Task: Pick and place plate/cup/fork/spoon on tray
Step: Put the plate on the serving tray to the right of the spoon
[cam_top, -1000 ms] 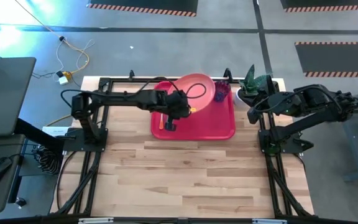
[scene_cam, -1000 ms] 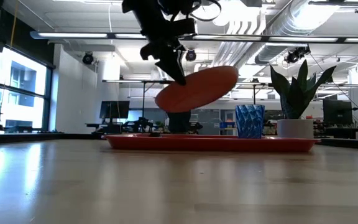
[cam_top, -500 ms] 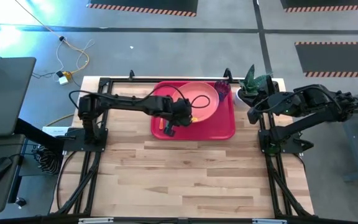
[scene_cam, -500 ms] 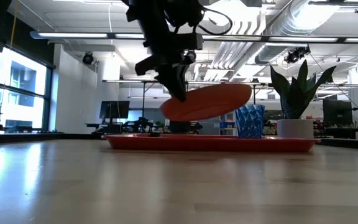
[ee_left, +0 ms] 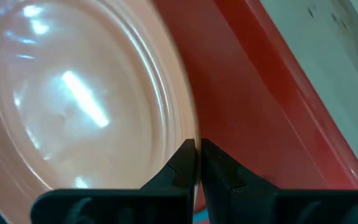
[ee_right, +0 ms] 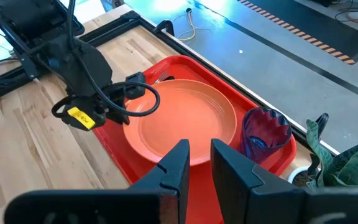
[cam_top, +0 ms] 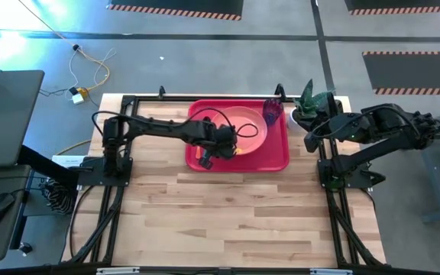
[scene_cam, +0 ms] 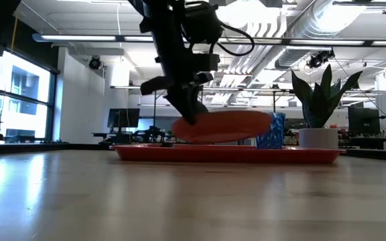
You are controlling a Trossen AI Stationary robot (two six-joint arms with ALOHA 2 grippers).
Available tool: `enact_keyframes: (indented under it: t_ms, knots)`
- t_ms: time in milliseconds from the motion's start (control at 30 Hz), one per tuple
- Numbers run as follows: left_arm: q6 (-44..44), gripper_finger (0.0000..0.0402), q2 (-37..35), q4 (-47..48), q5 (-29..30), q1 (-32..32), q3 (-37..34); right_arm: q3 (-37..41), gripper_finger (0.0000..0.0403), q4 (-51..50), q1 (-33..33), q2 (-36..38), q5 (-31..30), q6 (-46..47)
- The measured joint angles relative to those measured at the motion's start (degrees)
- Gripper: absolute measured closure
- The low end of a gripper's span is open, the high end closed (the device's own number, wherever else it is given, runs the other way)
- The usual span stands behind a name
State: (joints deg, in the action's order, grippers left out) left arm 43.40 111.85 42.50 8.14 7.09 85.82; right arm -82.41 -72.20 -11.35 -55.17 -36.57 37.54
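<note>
The left gripper (cam_top: 214,147) reaches over the red tray (cam_top: 277,156), its jaws pinching the near rim of the pink plate (cam_top: 247,126). From table height the plate (scene_cam: 223,126) hangs nearly level, just above the tray (scene_cam: 226,154). The blue-purple cup (cam_top: 273,112) stands in the tray's far right corner, just beside the plate. The right gripper (cam_top: 309,142) waits over the table's right end by a potted plant (cam_top: 309,103), its fingers set slightly apart around nothing.
</note>
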Motion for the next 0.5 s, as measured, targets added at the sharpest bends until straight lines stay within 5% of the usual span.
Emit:
enact_keyframes:
  t_ms: [500]
  knots:
    - [2.4, 0.0397, 3.7, -1.5, 0.0, 0.2, 0.0, 0.0, 0.0345, 0.0, 0.0, 0.0, 0.1, 0.0]
